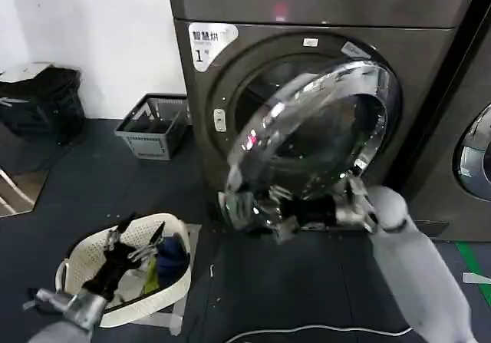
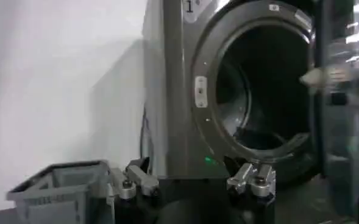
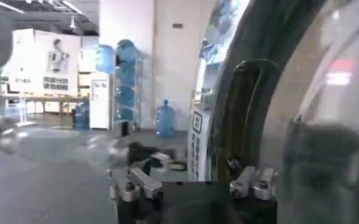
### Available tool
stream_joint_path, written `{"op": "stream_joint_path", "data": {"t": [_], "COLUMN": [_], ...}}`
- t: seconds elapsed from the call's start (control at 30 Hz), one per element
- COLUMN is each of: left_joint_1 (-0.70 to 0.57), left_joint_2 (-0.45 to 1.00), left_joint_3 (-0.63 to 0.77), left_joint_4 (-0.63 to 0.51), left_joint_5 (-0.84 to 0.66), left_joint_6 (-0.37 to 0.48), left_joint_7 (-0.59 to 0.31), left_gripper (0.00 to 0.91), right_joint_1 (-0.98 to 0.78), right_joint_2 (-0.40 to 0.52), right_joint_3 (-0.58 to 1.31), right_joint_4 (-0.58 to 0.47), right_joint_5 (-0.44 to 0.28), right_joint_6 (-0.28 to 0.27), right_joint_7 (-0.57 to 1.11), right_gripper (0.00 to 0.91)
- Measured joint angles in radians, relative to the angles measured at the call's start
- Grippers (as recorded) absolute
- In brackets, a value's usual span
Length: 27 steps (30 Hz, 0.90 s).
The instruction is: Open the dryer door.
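One dryer (image 1: 307, 21), dark grey metal, is the landmark; its white label carries a "1" below some characters too small to read. One dryer door (image 1: 314, 140), a round porthole with a wide shiny chrome ring around dark glass, is swung partway out from the dryer's front, baring the round dark drum opening (image 2: 261, 91). The right gripper (image 1: 288, 222) is at the door's lower edge, just before the dryer; whether its jaws grip the rim cannot be told. The left gripper (image 2: 191, 182), jaws spread and empty, hangs over one white woven plastic basket (image 1: 176, 285) on the floor, well left of the dryer. One grey slatted crate (image 1: 153, 126) sits beside the dryer's left side. A second machine's round door (image 1: 476, 155) stands to the dryer's right.
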Motion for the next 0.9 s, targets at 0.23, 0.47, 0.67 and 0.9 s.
{"op": "stream_joint_path", "data": {"t": [0.23, 0.47, 0.67, 0.9], "left_joint_1": [-0.189, -0.379, -0.56, -0.735], "left_joint_2": [0.093, 0.158, 0.207, 0.173], "left_joint_3": [0.17, 0.378, 0.6, 0.823], "left_joint_4": [0.061, 0.095, 0.105, 0.14], "left_joint_5": [-0.073, -0.204, -0.293, -0.314], "left_joint_6": [0.019, 0.042, 0.04, 0.027], "left_joint_7": [0.051, 0.137, 0.226, 0.28], "left_gripper": [0.907, 0.907, 0.907, 0.907], "right_joint_1": [-0.299, -0.488, -0.602, -0.649], "right_joint_2": [0.041, 0.159, 0.227, 0.239], "right_joint_3": [0.366, 0.641, 0.815, 0.959], "right_joint_4": [0.129, 0.201, 0.244, 0.236], "right_joint_5": [0.044, 0.031, 0.044, -0.027], "right_joint_6": [0.058, 0.08, 0.087, 0.019], "right_joint_7": [0.023, 0.243, 0.581, 0.984], "right_gripper": [0.907, 0.907, 0.907, 0.907]}}
